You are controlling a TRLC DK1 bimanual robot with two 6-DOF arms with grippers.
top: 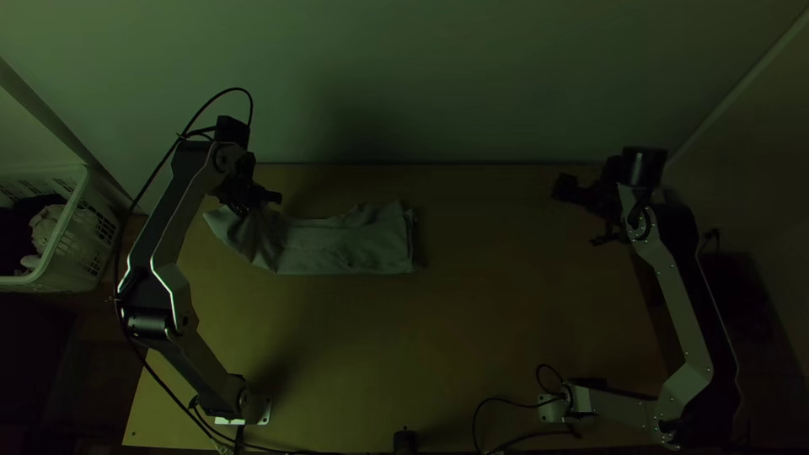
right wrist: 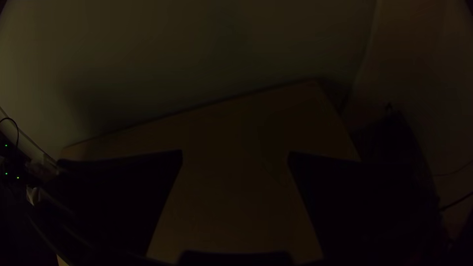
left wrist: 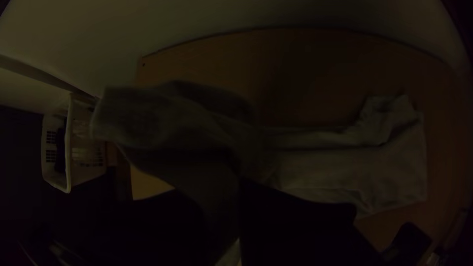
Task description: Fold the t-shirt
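In the top view my left gripper [top: 253, 199] is over the left end of the grey t-shirt [top: 350, 248]. The shirt lies as a long narrow folded strip, with its left end raised and creased at the fingers. From the left wrist, my left gripper [left wrist: 239, 184] is shut on that end; a loose flap of t-shirt [left wrist: 148, 118] hangs past the fingers, and the strip stretches away over the table. At the right, apart from the shirt, my right gripper [top: 583, 216] stands open. Its two fingers are wide apart in the right wrist view, the gripper [right wrist: 235, 157] holding nothing.
A white basket [top: 80, 227] with cloth items stands off the table's left side. Behind the wooden table [top: 472, 337] rises a pale wall [top: 472, 84]. A small dark object [top: 405, 441] sits at the near edge, with cables beside it.
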